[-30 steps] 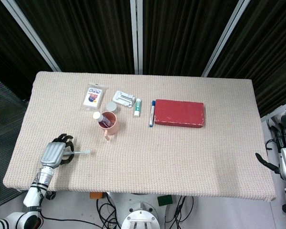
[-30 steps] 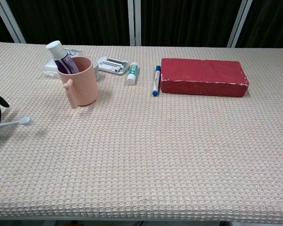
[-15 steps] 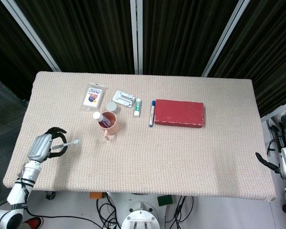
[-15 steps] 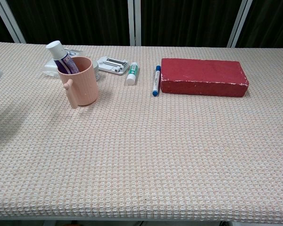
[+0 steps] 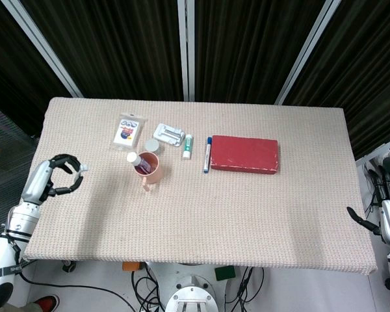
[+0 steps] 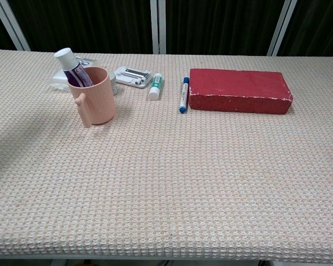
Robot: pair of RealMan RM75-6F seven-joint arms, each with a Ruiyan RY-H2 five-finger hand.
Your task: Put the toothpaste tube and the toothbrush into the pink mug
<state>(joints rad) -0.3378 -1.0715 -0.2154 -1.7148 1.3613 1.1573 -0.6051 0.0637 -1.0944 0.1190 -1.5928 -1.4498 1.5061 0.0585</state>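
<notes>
Now left hand [image 5: 52, 177] curled round toothbrush [image 5: 80, 167] (only head visible); right hand [image 5: 389, 208] empty, fingers apart.

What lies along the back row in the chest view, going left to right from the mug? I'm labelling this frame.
pink mug with the toothpaste tube in it → white tray → small white and green tube → blue marker → red box
</notes>
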